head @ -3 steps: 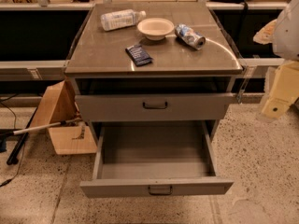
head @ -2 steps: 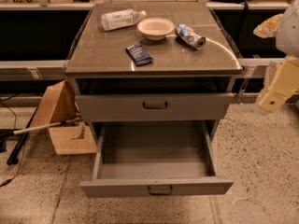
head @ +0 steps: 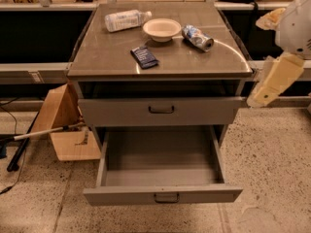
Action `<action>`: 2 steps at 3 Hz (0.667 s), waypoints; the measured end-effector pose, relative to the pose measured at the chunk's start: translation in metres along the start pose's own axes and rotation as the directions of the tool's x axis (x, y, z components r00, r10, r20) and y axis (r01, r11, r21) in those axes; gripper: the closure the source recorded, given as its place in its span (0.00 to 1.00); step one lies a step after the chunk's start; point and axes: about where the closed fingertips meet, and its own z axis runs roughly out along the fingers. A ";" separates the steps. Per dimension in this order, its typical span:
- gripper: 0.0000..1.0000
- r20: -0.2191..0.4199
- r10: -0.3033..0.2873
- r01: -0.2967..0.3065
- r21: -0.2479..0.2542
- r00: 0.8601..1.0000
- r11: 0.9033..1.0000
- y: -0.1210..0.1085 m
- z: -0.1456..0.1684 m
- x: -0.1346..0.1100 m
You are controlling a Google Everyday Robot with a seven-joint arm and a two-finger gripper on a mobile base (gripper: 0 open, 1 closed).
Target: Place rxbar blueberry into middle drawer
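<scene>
The rxbar blueberry (head: 144, 57), a small dark navy bar, lies flat on the cabinet top (head: 107, 52) near its front middle. The middle drawer (head: 163, 194) is pulled wide open below, and its grey inside (head: 160, 154) holds nothing. The upper drawer (head: 163, 110) is shut. My gripper (head: 273, 80), cream coloured, hangs at the right edge of the view. It is beside the cabinet's right front corner, higher than the cabinet top, well apart from the bar and touching nothing.
On the cabinet top behind the bar are a clear plastic bottle on its side (head: 124, 20), a white bowl (head: 162, 29) and a crushed blue-silver can (head: 198, 37). A cardboard box (head: 63, 125) and a pole (head: 43, 131) stand left of the cabinet on the speckled floor.
My gripper and arm have shifted a little left, toward the cabinet's right side. The bar, drawers and other objects have not moved.
</scene>
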 end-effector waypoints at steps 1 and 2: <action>0.00 -0.062 0.016 -0.011 0.076 0.998 0.997 -0.013 0.014 -0.004; 0.00 -0.060 0.015 -0.010 0.075 0.998 0.997 -0.012 0.014 -0.005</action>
